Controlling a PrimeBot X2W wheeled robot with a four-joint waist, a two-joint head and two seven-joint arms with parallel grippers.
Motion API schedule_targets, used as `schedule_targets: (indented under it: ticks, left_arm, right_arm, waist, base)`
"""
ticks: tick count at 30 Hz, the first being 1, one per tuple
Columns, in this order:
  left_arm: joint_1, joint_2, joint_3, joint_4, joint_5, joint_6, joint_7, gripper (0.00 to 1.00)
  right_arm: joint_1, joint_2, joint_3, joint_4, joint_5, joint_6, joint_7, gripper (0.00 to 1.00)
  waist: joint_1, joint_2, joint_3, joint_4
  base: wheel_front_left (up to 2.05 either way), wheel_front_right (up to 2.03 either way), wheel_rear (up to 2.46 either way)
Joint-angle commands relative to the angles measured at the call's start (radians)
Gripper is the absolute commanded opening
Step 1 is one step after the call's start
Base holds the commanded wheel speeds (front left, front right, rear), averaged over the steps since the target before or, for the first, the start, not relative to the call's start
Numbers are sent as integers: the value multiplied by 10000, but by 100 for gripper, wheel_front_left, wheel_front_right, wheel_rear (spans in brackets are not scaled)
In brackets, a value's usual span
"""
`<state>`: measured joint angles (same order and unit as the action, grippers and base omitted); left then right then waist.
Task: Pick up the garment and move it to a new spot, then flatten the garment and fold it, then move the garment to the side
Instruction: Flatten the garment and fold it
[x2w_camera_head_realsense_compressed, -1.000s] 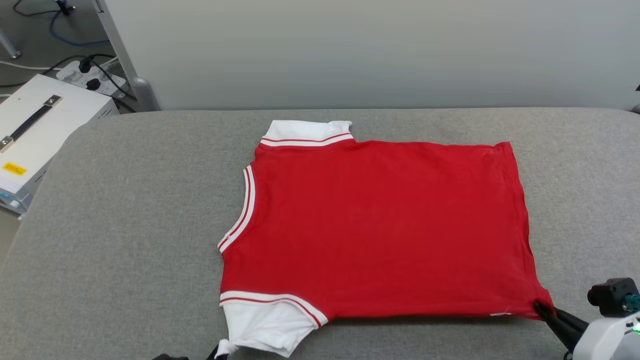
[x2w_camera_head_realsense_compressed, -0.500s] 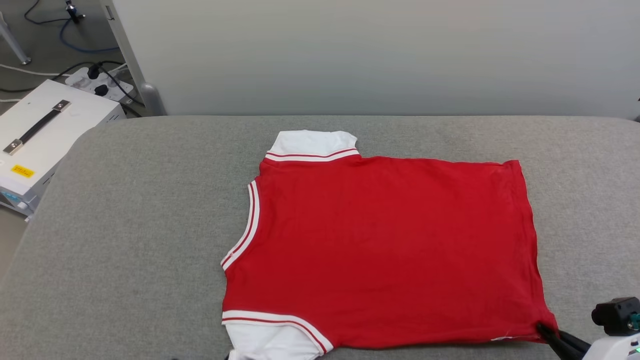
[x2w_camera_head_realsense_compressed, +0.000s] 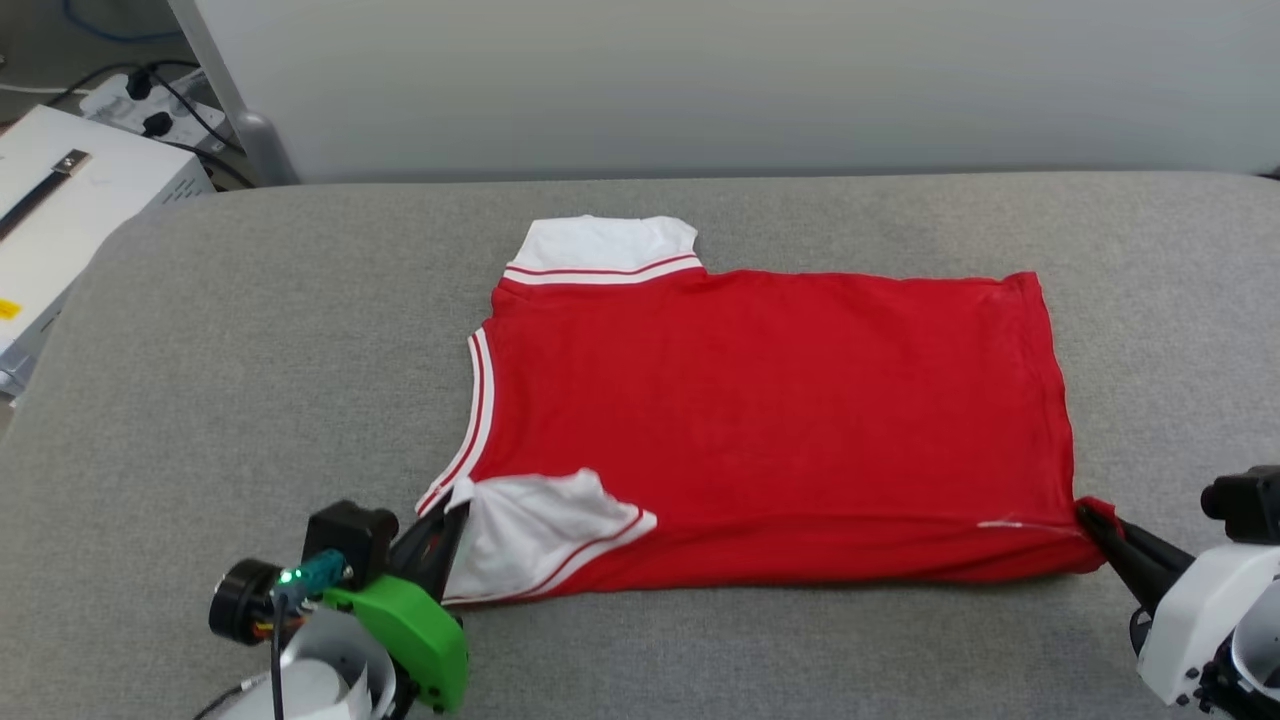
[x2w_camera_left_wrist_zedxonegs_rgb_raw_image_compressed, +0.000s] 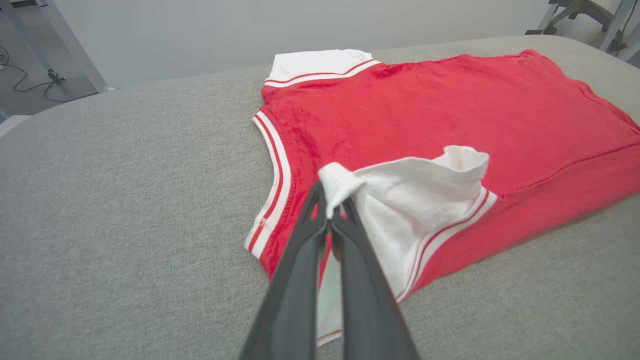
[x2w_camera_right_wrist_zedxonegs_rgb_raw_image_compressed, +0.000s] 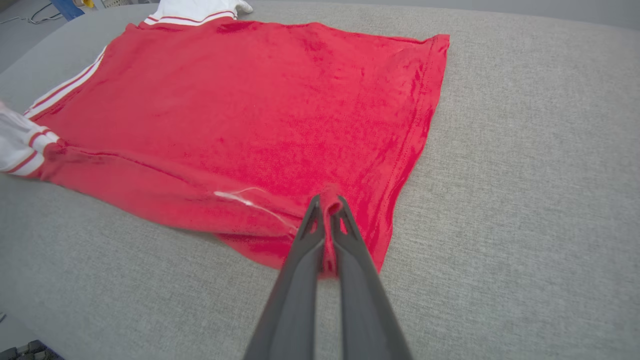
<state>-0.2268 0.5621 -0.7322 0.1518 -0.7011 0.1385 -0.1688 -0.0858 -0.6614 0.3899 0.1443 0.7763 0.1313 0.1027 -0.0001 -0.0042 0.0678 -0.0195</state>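
Have lifted the sleeve (x2w_camera_left_wrist_zedxonegs_rgb_raw_image_compressed: 415, 200), clamped in the left fingers (x2w_camera_left_wrist_zedxonegs_rgb_raw_image_compressed: 295, 280), and the hem corner (x2w_camera_right_wrist_zedxonegs_rgb_raw_image_compressed: 328, 196), clamped in the right fingers (x2w_camera_right_wrist_zedxonegs_rgb_raw_image_compressed: 295, 280), over the shirt (x2w_camera_head_realsense_compressed: 760, 400) beyond them, so folding looks begun.

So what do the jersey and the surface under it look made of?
Red jersey: soft matte knit, probably cotton or polyester; it drapes and bunches along its near edge. Grey surface: coarse woven upholstery fabric, matte, speckled weave visible; likely padded, given rounded corners.
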Motion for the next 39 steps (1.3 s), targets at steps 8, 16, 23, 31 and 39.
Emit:
schedule_targets:
  ticks: [8, 16, 23, 31, 39]
  left_arm:
    - [-2140, -253, 153, 1273, 413, -655, 119, 0]
    - [-3576, -552, 39, 2724, 639, -1157, 278, 0]
    - [-4275, -1031, -77, 4246, 621, -1635, 25, 0]
    - [-4505, -1600, -401, 5991, 550, -2153, -158, 0]
    - [-4633, -1982, -481, 6978, 426, -2397, -555, 100]
  right_arm:
    - [-1280, 281, -331, -1, -108, -6, 378, 0]
    - [-2666, 515, 158, 770, -4, -6, 569, 0]
    - [-3721, 595, 796, 1756, 97, -6, 253, 0]
    - [-4206, 607, 1757, 2866, 481, -6, 220, 0]
    - [-4303, 498, 2180, 3357, 756, -6, -667, 100]
  waist:
    - [1, 42, 1348, -355]
    - [1, 42, 2167, -485]
    - [1, 42, 2662, -463]
    - [1, 42, 2807, -392]
    - [1, 42, 2296, -203]
  base:
    - [0, 0, 0]
    - [0, 0, 0]
    - [0, 0, 0]
    - [0, 0, 0]
    - [0, 0, 0]
